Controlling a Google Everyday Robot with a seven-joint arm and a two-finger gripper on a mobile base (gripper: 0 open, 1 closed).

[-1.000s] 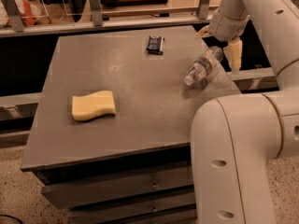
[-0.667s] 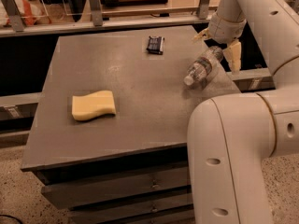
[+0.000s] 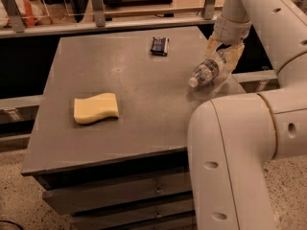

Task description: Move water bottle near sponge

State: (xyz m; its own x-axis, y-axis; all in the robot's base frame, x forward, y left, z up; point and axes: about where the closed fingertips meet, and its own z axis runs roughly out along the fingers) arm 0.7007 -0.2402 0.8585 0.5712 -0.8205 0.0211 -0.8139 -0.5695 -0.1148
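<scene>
The water bottle (image 3: 205, 71), clear with a white cap, is tilted at the table's right edge, cap pointing down-left. My gripper (image 3: 223, 55) comes down from the upper right. Its tan fingers (image 3: 235, 56) sit on either side of the bottle's body and are closing on it. The bottle still lies on the tabletop, with a shadow under it. The sponge (image 3: 96, 108), pale yellow with wavy edges, lies flat on the left part of the table, far from the bottle.
A small dark rectangular packet (image 3: 159, 46) lies near the table's back edge. The grey table (image 3: 139, 85) has drawers below. My arm's large white links (image 3: 240, 147) fill the right foreground. A railing runs behind the table.
Gripper and bottle stay in nearly the same place at the right edge. The near arm link has shifted slightly left.
</scene>
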